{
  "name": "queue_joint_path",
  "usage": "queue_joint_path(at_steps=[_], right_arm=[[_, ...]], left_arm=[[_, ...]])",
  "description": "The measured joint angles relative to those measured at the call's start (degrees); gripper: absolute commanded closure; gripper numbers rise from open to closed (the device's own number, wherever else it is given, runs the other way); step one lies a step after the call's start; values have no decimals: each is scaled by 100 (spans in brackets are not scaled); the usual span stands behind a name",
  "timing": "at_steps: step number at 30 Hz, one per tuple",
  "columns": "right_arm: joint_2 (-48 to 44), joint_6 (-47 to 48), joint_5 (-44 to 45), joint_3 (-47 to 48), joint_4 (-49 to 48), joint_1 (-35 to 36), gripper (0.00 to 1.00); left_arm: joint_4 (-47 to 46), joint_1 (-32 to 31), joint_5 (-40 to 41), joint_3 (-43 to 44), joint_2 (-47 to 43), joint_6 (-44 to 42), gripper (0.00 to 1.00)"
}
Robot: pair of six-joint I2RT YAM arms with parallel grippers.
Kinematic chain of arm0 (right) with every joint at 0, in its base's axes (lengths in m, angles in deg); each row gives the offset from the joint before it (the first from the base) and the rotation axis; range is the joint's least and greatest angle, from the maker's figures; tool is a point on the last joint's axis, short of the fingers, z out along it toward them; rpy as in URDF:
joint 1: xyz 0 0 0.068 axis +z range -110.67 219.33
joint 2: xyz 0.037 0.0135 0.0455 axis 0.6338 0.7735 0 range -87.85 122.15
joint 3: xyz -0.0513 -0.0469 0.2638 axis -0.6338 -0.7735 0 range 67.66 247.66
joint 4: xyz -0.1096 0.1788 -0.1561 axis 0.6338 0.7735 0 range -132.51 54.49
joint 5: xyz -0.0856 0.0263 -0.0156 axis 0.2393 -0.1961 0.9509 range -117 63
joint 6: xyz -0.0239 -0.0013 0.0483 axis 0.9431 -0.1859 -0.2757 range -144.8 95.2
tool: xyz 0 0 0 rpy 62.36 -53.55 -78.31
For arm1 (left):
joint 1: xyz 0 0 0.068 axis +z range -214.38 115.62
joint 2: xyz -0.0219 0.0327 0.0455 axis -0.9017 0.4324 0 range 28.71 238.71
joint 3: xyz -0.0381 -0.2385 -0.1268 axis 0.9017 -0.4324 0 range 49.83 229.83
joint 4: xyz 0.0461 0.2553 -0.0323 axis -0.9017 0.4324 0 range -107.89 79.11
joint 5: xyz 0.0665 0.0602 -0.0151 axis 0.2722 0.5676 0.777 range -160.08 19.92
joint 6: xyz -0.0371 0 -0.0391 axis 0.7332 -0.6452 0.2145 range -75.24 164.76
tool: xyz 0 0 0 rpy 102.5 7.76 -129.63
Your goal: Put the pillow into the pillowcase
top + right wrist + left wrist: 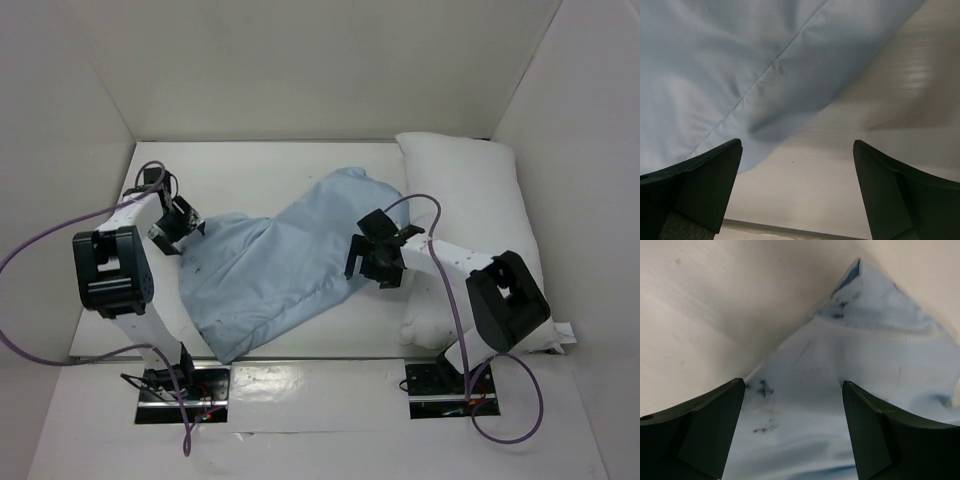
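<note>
Pillow (470,190): lies along the right side of the worktop (260,170), close against the right wall, running from the far corner toward the near edge. It is plump and white. A small tag (565,331) sticks out at its near right corner. Your right arm (505,300) crosses over its near half in the top view.

Pillowcase (270,270): a limp, wrinkled light blue heap in the middle of the worktop, set on a slant. Its near corner points toward the left arm's base. Its far end reaches up just beside the pillow's far left corner; you cannot tell whether the two touch. The pillow is wholly outside it.

Left jaws: spread wide, gripping nothing, at the pillowcase's left edge. Your left wrist view shows blue cloth (865,340) under and beyond both fingers, rising to a pointed corner. There are small dark marks (762,388) on the cloth by the left finger.

Right jaws: spread wide, gripping nothing, at the pillowcase's right edge, between cloth and pillow. Your right wrist view shows seamed blue cloth (715,60) across the upper left and bare worktop (890,100) on the right and between the fingers.
</note>
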Motion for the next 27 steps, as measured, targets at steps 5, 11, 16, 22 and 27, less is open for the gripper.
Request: queue_joint_path(at_steps=[5, 11, 16, 22, 27], right_arm=[[249, -400, -256, -149, -684, -101, 7], [1119, -258, -420, 540, -1456, -81, 82], [2437, 173, -514, 2135, -1469, -72, 100], [4638, 964, -1023, 6279, -1303, -74, 100], [5495, 1082, -1600, 8231, -1423, -219, 13]], left_arm=[[-271, 0, -267, 177, 822, -4, 84], [-295, 44, -586, 494, 973, -66, 100], [-229, 236, -562, 409, 542, -66, 100], [114, 398, -616, -474, -1563, -44, 100], [483, 367, -990, -1316, -3421, -35, 100]])
